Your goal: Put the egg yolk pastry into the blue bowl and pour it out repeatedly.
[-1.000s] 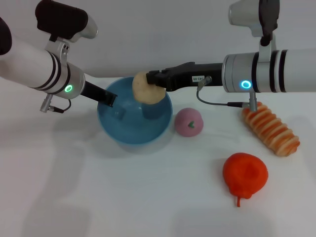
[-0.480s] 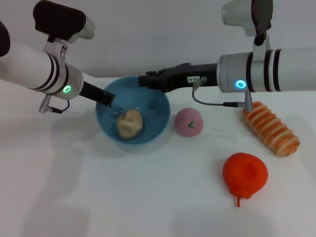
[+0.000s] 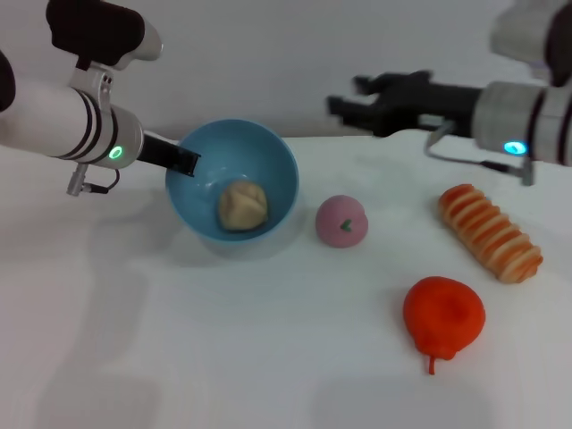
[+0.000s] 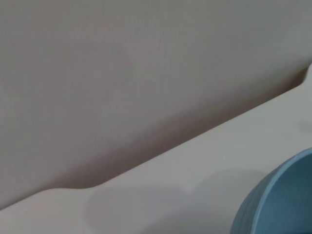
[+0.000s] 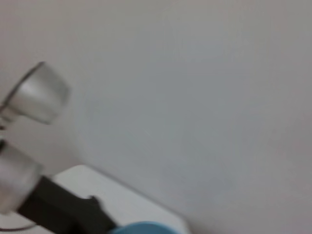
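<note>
Pastry is sitting in the bowl, so the putting-in is done; pouring is remaining. Left gripper is gripping the bowl's rim at nine o'clock, tilting it. Right gripper is hovering empty at two o'clock, jaws wide.

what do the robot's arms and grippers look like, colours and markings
Both arms are white cylinders with black bands and a glowing ring light, green on the left, blue on the right. Each carries a grey-and-black camera housing and a thin grey cable. The left gripper and right gripper are black.
</note>
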`<control>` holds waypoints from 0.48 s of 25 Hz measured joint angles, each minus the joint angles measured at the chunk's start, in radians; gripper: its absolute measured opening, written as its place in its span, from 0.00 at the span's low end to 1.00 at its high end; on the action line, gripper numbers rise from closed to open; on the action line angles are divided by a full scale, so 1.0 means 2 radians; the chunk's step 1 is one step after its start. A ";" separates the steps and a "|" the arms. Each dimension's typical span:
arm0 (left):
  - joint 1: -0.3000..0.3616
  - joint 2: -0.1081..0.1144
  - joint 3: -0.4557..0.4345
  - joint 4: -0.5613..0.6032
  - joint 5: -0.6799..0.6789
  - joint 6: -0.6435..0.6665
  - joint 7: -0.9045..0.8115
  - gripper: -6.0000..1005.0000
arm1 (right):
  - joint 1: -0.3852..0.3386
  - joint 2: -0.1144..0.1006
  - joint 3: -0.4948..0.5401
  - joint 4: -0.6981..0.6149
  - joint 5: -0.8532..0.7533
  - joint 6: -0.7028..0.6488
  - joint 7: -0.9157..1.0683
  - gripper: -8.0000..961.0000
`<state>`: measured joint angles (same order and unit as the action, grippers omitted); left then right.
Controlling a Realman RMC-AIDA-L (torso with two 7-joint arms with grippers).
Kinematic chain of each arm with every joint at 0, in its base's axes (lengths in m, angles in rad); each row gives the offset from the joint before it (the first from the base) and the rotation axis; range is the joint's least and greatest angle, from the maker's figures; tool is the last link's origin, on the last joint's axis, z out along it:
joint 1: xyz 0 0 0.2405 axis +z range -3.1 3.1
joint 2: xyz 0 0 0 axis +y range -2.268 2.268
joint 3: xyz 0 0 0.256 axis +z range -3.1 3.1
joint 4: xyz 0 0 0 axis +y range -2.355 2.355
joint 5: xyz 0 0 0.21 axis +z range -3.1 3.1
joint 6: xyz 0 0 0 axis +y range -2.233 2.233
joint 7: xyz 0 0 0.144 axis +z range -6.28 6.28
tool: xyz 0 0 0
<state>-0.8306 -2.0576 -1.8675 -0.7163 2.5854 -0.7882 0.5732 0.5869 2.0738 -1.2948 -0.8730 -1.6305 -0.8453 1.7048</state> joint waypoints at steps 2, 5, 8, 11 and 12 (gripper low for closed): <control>0.000 0.000 0.005 0.000 0.001 0.004 0.000 0.01 | -0.022 0.001 -0.002 -0.018 0.002 0.022 -0.035 0.52; -0.001 0.000 0.009 -0.001 0.002 0.013 0.000 0.01 | -0.047 0.002 -0.001 -0.023 0.016 0.063 -0.085 0.52; -0.002 0.000 0.018 -0.003 0.001 0.024 0.001 0.01 | -0.068 0.002 0.001 -0.016 0.061 0.096 -0.129 0.52; -0.007 0.000 0.028 -0.002 0.000 0.041 0.001 0.01 | -0.095 0.001 0.005 -0.008 0.154 0.107 -0.214 0.52; -0.008 0.000 0.032 -0.003 0.000 0.046 0.001 0.01 | -0.103 0.001 0.007 -0.005 0.187 0.106 -0.242 0.52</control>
<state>-0.8465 -2.0583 -1.8035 -0.7219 2.5851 -0.6957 0.5752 0.3817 2.0765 -1.2813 -0.8833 -1.2560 -0.6338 1.2203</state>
